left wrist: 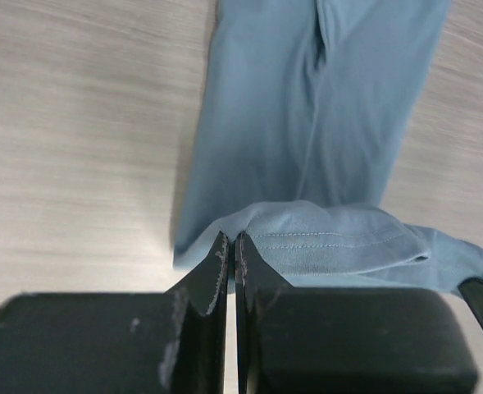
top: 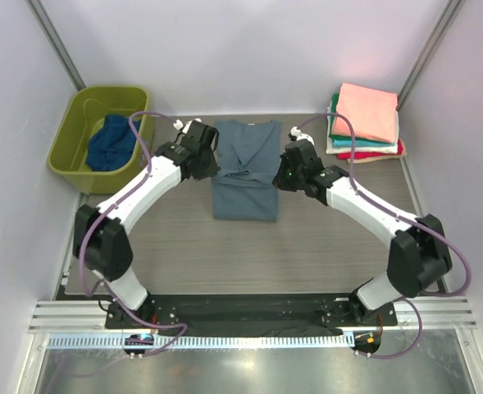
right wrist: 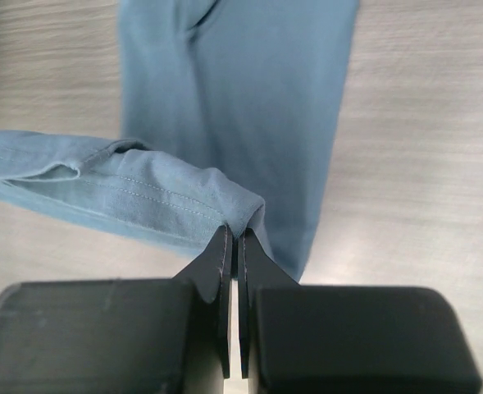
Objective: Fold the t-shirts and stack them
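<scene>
A dusty grey-blue t-shirt (top: 245, 168) lies lengthwise in the middle of the table, narrowed by side folds. My left gripper (top: 209, 162) is shut on a hemmed edge at its left side; in the left wrist view the cloth (left wrist: 323, 238) is pinched at the tips of that gripper (left wrist: 230, 240). My right gripper (top: 283, 174) is shut on the matching hem at the shirt's right side, and the right wrist view has the hem (right wrist: 143, 193) bunched at its tips (right wrist: 234, 234). Both hold the hem raised across the shirt's middle. A navy t-shirt (top: 111, 141) lies crumpled in the tub.
The olive-green tub (top: 70, 139) stands at the back left. At the back right is a stack of folded shirts (top: 364, 123), salmon pink on top, with teal, white and red edges under it. Grey walls close in on both sides.
</scene>
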You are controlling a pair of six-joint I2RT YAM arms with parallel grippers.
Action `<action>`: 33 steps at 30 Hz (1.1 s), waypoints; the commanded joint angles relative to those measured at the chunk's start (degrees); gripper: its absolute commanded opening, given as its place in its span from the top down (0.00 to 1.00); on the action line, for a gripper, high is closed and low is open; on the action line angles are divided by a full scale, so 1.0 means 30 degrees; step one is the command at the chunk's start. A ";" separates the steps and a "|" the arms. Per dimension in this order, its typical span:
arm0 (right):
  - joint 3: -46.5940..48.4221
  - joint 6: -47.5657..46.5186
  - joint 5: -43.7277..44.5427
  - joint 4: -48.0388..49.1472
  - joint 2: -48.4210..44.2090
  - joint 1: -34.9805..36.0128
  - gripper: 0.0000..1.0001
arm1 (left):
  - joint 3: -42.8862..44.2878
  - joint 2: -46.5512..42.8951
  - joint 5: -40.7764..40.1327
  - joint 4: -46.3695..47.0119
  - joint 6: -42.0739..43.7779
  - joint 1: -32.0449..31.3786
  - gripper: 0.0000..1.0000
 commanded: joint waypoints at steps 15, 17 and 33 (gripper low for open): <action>0.4479 -0.1485 -0.1412 0.1176 0.6833 -0.2936 0.99 | 0.7600 0.8391 0.3108 -0.0491 0.2430 0.2529 1.00; 0.4774 -0.1514 -0.1822 0.1176 0.7334 -0.3053 0.99 | 0.8131 0.9093 0.3225 -0.0872 0.2518 0.2704 1.00; 1.4038 -0.1221 -0.3758 -0.2048 0.9948 -0.4315 0.24 | 1.9897 1.3647 0.5808 -0.6187 0.2049 0.4580 0.39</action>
